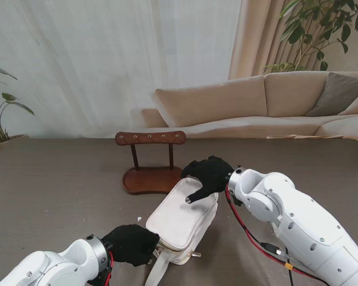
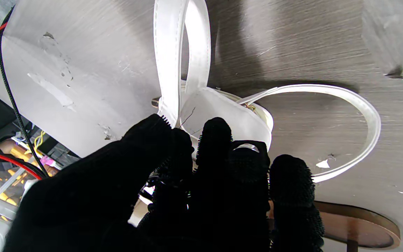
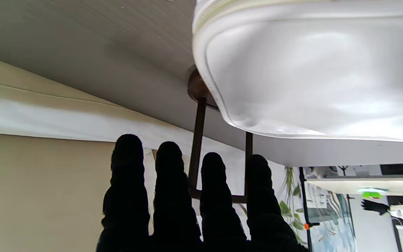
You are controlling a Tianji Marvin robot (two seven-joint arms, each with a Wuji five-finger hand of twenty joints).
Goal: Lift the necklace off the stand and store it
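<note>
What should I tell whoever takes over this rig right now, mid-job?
Left hand: black-gloved, closed on the near end of the white leather pouch bag, by its strap.
Right hand: fingers spread, moving just over the bag's far end; it holds nothing.
Brown wooden T-bar necklace stand: upright, just beyond the bag. No necklace visible on its bar.
Necklace: not visible in any view; it may already be inside the bag, but that cannot be confirmed.
Done: the stand looks cleared.
Left: confirm the necklace is in the bag, check the closure, release both hands.
</note>
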